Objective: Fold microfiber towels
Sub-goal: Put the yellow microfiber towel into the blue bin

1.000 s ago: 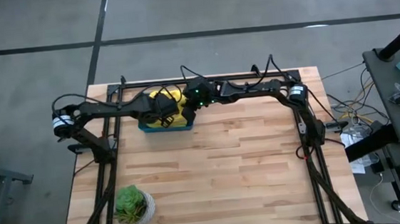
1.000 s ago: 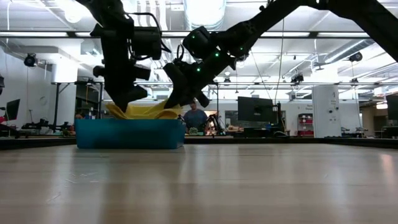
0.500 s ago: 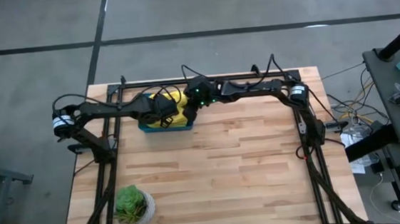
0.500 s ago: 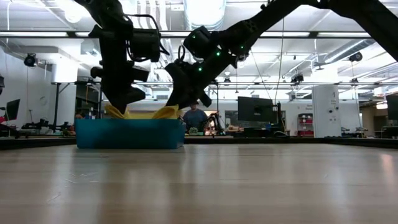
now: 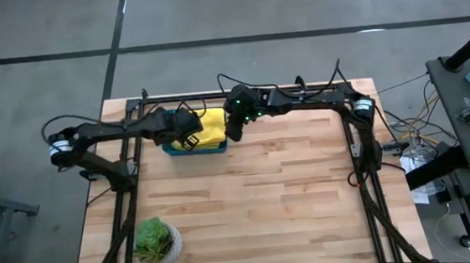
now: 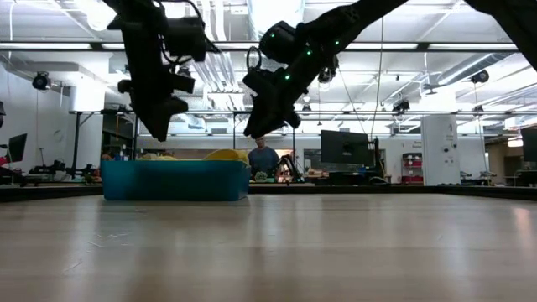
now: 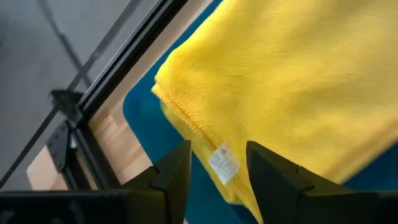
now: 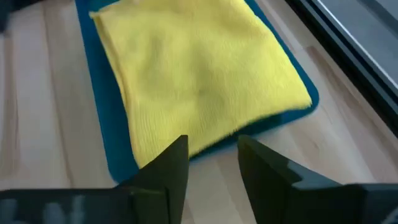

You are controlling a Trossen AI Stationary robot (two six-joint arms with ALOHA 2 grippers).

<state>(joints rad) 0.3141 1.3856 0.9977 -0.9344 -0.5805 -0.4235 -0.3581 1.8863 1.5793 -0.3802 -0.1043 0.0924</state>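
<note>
We find a folded yellow towel [image 8: 199, 81] lying in the teal tray [image 5: 169, 147], which sits on the table [image 5: 291, 203] at about eleven o'clock, near the far edge; the towel lies within the tray's rim in the right wrist view. No other towel is visible to us.

The left gripper [image 7: 214, 171] hangs above the tray; its fingers stand apart with a clear gap and hold nothing; a white label [image 7: 224, 162] on the towel's hem shows between them. The right gripper [image 8: 211, 158] hangs above the tray's three o'clock side; its fingers are likewise parted and empty; the towel lies below them, untouched. In the low view both grippers stand well clear above the tray's rim, the left gripper at [image 6: 155, 126] and the right at [image 6: 264, 122]; only a low yellow hump shows over the tray wall.

We judge the step in hand to be the release: this towel appears folded and deposited, and both arms are free of it. The next move, in our view, calls for both arms to clear the tray without snagging the hem, then to seek another towel; we cannot say where one lies.

A potted plant [image 5: 154, 241] stands at seven o'clock, well apart; a person [image 6: 264, 158] shows in the room beyond the table.
</note>
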